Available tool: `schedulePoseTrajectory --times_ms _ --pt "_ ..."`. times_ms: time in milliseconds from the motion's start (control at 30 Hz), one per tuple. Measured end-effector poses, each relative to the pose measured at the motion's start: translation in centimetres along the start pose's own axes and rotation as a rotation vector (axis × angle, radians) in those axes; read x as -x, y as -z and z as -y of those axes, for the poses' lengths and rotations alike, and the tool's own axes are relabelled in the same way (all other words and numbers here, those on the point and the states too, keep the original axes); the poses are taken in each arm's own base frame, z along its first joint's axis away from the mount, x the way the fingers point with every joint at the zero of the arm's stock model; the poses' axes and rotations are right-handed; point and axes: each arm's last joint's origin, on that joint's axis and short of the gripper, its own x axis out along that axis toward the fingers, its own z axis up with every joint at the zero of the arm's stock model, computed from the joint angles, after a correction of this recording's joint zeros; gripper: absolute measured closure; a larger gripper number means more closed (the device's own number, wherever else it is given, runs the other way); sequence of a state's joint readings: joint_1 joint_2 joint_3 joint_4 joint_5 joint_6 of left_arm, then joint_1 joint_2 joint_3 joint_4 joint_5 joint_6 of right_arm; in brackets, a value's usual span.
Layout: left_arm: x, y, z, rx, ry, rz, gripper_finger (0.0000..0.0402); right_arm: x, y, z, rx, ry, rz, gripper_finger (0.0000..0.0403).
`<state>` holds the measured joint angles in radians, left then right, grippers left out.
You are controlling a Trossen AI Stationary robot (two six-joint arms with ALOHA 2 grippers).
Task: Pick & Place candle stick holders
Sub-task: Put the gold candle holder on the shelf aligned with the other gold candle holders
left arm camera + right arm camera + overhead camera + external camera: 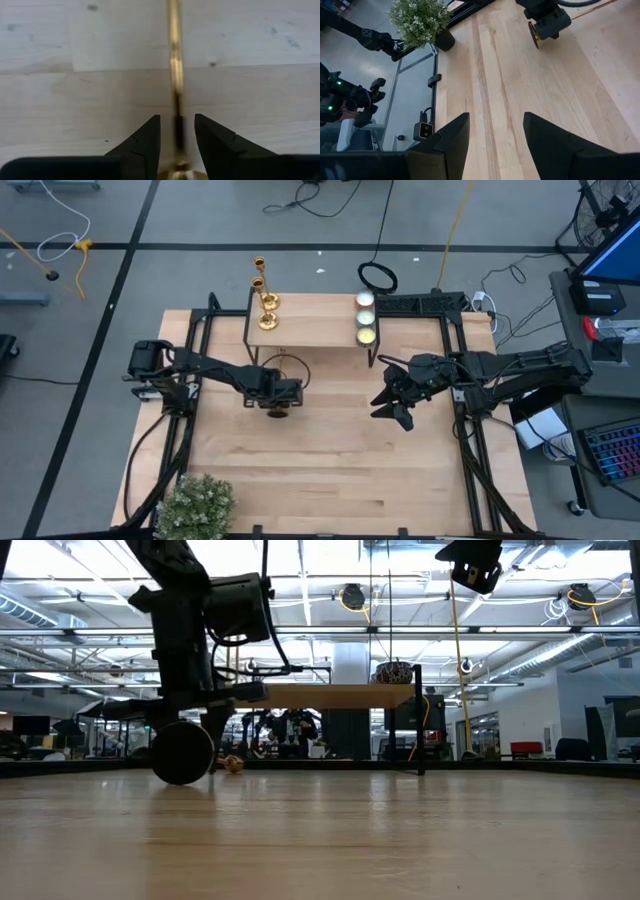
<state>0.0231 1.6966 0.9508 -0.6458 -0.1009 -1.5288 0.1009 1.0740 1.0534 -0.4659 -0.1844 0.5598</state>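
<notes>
We find one candle stick holder lying on its side on the wooden surface, its gold stem running between the fingers of the left end effector. In the left wrist view the fingers stand narrow, one on either side of the stem, with a slim gap visible on each side — we cannot tell whether they press on it. In the right wrist view its round flared base shows edge-on just under that end effector; the low view has the dark disc of the same base resting on the wood.

Two more candle stick holders stand upright, close together, at the left end of a raised shelf at the far edge of the surface. At the shelf's right end sit three small glowing candles.

The right end effector hangs above the surface to the right of centre, well apart from the lying holder — its fingers part-way open and holding nothing.

A potted plant with small white flowers stands at the near left corner of the surface.
</notes>
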Motion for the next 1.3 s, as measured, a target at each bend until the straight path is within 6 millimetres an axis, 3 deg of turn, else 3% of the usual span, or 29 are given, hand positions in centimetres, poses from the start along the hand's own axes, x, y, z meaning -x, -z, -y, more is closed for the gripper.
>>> schedulePoseTrajectory --times_ms 167,400,700,867,1067,1300 --pt "0.0 0.0 -0.1 0.006 -0.012 -0.003 0.0289 0.0 0.1 0.1 -0.003 0.006 -0.010 0.0220" --pt "0.1 0.2 0.1 -0.014 0.014 -0.031 0.0379 0.0 0.1 0.1 -0.002 0.006 -0.010 0.0220" --pt "0.9 1.8 0.7 -0.030 0.076 -0.073 0.0385 0.0 0.0 0.0 -0.019 0.000 0.000 0.0220" --pt "3.4 4.0 1.5 -0.034 0.180 -0.046 0.0385 0.0 -0.4 -0.3 -0.049 -0.050 0.033 0.0220" --pt "8.2 8.3 1.8 -0.030 0.382 -0.007 0.0385 0.2 -1.3 -0.9 -0.075 -0.169 0.081 0.0220" --pt "14.4 12.7 1.5 -0.088 0.641 0.224 0.0385 0.6 -2.7 -0.7 -0.107 -0.249 0.166 0.0220"
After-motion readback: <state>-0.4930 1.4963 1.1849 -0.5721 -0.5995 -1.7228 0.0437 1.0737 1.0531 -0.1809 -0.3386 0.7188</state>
